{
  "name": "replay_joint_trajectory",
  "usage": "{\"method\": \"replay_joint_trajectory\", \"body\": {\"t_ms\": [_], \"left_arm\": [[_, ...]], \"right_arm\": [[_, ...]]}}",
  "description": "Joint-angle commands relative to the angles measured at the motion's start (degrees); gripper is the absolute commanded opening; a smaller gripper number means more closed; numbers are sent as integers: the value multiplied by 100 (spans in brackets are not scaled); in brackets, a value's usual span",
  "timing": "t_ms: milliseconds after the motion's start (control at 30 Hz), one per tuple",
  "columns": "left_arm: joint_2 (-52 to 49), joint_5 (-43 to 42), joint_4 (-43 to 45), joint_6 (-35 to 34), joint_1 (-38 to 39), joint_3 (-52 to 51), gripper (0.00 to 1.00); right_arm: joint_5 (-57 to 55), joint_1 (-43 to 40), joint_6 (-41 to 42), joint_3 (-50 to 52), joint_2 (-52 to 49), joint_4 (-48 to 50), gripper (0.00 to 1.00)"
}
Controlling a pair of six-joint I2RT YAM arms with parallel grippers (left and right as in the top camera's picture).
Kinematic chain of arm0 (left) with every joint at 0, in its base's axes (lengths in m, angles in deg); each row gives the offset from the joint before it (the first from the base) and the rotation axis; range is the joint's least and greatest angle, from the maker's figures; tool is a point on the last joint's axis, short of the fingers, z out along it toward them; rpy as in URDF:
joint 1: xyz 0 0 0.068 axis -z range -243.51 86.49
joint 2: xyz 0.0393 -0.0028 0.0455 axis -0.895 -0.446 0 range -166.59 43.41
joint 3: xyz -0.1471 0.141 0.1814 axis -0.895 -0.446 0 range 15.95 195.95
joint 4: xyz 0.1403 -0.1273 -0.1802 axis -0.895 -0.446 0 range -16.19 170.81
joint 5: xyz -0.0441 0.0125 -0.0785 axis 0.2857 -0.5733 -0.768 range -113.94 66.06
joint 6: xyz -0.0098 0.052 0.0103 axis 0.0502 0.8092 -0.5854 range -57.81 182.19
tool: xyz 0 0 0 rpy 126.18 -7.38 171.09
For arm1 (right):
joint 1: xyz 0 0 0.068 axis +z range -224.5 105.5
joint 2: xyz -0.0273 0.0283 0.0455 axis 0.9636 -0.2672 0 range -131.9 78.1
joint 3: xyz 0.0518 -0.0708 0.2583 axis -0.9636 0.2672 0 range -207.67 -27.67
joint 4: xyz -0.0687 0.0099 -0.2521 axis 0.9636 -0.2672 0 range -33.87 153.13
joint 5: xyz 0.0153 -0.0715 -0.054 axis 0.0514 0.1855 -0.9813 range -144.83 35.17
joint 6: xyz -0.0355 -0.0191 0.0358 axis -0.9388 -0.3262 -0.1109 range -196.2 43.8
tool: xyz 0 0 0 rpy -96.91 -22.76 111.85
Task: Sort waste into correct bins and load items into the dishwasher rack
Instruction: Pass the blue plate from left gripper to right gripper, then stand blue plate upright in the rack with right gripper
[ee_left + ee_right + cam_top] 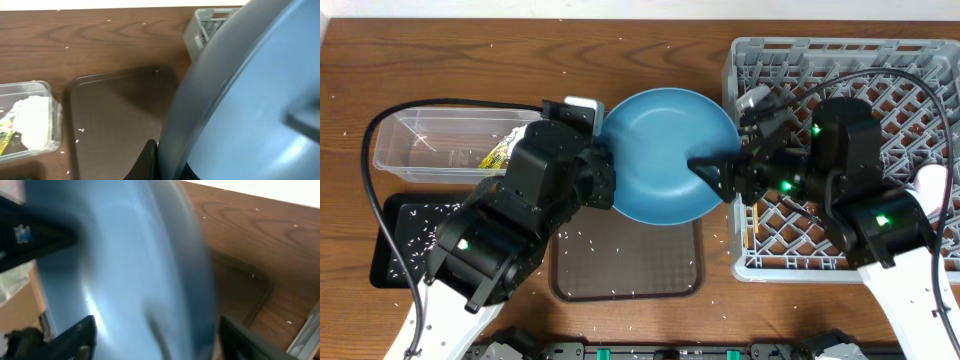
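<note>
Ok so the blue plate [665, 150] is up off the bench [470, 60], hanging over the top edge of the brown tray [620, 275], with an arm on each side. The left end effector [603, 168] is on the rim at 9 o'clock, and in the left wrist view its two visible fingertips sit either side of the plate edge, so I'd call that clamped on. The right end effector [712, 170] comes in at 3 o'clock. In the right wrist view its fingers [80, 335] are spread wide either side of the rim, but it's too blurry to tell if they're actually pinching. What matters next is that the rack [920, 60] is straight off at 3 o'clock from the plate, nearly touching its rim, so the right arm is way nearer. The plate is round, so there's no long axis. From overhead it looks mostly face-up, so I reckon it needs tipping onto its edge to drop between the pegs.
</note>
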Motion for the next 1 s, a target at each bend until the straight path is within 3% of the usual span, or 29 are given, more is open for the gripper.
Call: {"method": "replay_joint_trajectory", "body": {"t_ms": [0, 67, 233, 267, 333, 367, 533, 633, 800, 967], "left_arm": [[240, -203, 74, -94, 101, 68, 6], [328, -201, 107, -90, 168, 68, 6], [461, -190, 175, -87, 214, 68, 8], [468, -177, 184, -85, 214, 68, 28], [466, -136, 181, -85, 212, 68, 93], [466, -105, 179, -83, 212, 68, 98], [535, 245, 179, -13, 212, 68, 98], [660, 444, 177, 24, 212, 68, 98], [833, 579, 173, 24, 212, 68, 98], [826, 577, 81, 24, 212, 68, 98]], "right_arm": [[-168, 59, -35, -66, -142, 109, 62], [-164, 59, -33, -66, -199, 179, 45], [-166, 57, -33, -68, -175, 234, 18], [-166, 48, -33, -68, -146, 236, 11], [-212, 22, -31, -68, -68, 234, 7], [-264, -7, -31, -68, -28, 232, 6], [-1134, -444, 146, -68, 282, -46, 2], [-2363, -909, 144, -68, 516, -367, 2], [-5357, -1429, 144, -68, 793, -492, 1], [-8111, -1462, 142, -66, 566, -15, 1]]}}
